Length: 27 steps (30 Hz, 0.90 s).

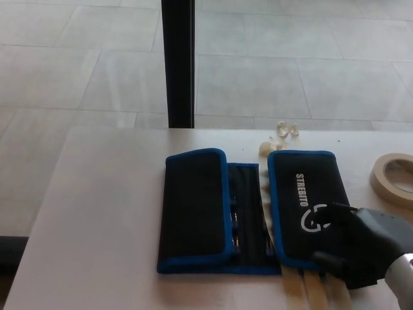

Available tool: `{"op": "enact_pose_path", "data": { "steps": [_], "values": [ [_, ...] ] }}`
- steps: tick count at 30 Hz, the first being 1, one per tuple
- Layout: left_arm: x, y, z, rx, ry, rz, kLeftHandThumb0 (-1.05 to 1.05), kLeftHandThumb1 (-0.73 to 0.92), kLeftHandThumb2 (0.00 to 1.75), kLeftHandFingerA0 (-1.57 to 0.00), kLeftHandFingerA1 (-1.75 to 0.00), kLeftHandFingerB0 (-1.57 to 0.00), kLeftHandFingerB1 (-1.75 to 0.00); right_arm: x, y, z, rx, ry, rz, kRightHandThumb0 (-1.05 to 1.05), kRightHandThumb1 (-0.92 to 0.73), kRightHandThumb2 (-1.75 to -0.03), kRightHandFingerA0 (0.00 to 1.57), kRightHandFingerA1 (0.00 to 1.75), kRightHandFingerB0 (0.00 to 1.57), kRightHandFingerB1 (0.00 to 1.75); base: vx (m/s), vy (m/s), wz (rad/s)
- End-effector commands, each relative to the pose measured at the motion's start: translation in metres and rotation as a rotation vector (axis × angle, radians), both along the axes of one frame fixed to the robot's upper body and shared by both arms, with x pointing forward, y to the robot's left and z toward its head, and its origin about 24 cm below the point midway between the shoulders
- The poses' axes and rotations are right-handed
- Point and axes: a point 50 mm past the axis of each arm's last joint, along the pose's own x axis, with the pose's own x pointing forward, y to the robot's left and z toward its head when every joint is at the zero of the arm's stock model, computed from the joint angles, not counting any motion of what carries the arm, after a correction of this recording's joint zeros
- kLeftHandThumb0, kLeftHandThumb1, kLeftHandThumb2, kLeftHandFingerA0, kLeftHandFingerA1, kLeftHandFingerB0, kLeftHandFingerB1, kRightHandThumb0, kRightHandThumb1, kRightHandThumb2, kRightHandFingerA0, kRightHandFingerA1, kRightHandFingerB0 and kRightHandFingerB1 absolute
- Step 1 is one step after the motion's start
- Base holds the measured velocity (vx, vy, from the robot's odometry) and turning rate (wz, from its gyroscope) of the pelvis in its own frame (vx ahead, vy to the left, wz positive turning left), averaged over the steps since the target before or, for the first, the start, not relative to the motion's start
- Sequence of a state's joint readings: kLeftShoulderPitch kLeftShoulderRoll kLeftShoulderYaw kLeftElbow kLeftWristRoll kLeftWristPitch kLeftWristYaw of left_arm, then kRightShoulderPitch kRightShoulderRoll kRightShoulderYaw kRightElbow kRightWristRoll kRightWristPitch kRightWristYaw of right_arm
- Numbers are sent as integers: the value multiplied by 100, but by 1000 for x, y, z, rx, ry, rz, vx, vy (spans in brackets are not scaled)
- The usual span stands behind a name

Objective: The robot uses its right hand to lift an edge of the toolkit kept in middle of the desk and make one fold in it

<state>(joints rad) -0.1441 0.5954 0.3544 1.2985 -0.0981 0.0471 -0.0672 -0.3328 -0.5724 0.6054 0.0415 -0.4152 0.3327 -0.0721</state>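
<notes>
Toolkit [251, 210] mid-desk, right flap folded flat under right hand [361, 248], finger state unclear.

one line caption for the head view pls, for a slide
Right hand presses the toolkit right flap down flat on the desk.

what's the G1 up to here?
It is folding a black, blue-trimmed toolkit in the middle of the desk. The right hand rests on the right flap, which lies folded over with its white logo facing up. The left flap is folded in too, and the middle strip shows between them. A tape roll sits at the right edge. The left hand is out of view.
</notes>
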Motion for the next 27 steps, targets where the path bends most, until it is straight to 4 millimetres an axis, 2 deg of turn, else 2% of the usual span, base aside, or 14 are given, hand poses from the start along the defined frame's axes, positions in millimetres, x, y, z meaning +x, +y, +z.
{"op": "enact_pose_path", "data": {
  "steps": [1,3,4,6,7,8,11,16,17,18,19,24,26,27],
  "values": [
    [5,17,22,74,76,-120,-64,73,61,-49,-71,-35,-53,-40,47,-1,-597,-317,677,-63,-67,-103,50,69,35,54,0,0,0],
    [4,18,22,79,80,-123,-64,72,62,-51,-74,-42,-58,-41,49,0,-605,-323,684,-63,-68,-104,50,69,33,53,0,0,0],
    [3,17,21,74,81,-109,-63,72,62,-52,-72,-43,-58,-43,50,3,-592,-323,691,-60,-82,-65,55,63,40,39,0,0,0],
    [4,18,22,77,82,-113,-62,72,62,-50,-70,-40,-57,-44,48,6,-591,-318,695,-61,-82,-65,58,62,40,39,0,0,0],
    [4,18,23,76,79,-111,-63,55,95,-46,-71,-34,-60,-44,47,7,-593,-307,693,-61,-85,-65,56,64,39,38,0,0,0],
    [4,19,24,75,79,-112,-61,73,62,-50,-72,-38,-54,-44,41,10,-584,-278,680,-62,-84,-65,58,64,39,39,0,0,0],
    [4,19,24,78,83,-113,-61,73,62,-50,-72,-39,-54,-43,35,15,-574,-280,663,-63,-82,-65,59,64,40,40,0,0,0],
    [1,20,23,71,83,-99,-62,72,62,-49,-72,-36,-54,-29,3,52,-359,-210,445,-65,-83,-65,61,65,38,37,0,0,0],
    [0,20,23,74,83,-101,-63,55,96,-48,-72,-30,-59,-23,-12,70,-245,-218,354,-65,-66,-102,58,66,35,53,0,0,0],
    [0,20,23,73,83,-101,-63,55,96,-48,-72,-30,-59,-22,-16,76,-212,-226,330,-65,-66,-102,58,66,35,53,0,0,0],
    [-1,20,23,72,85,-98,-62,72,62,-48,-71,-35,-54,-20,-28,91,-106,-254,285,-63,-63,-99,58,64,37,54,0,0,0],
    [-4,20,21,74,84,-89,-60,72,61,-49,-68,-36,-52,-23,-70,141,100,-336,98,-62,-62,-96,60,61,39,52,0,0,0],
    [-5,20,21,74,86,-85,-61,72,61,-50,-67,-39,-52,-24,-80,150,143,-372,79,-61,-62,-96,63,64,40,53,0,0,0],
    [-5,20,21,73,82,-85,-62,55,94,-48,-71,-37,-61,-25,-87,156,169,-377,40,-61,-62,-95,63,63,40,52,0,0,0]
  ]
}}
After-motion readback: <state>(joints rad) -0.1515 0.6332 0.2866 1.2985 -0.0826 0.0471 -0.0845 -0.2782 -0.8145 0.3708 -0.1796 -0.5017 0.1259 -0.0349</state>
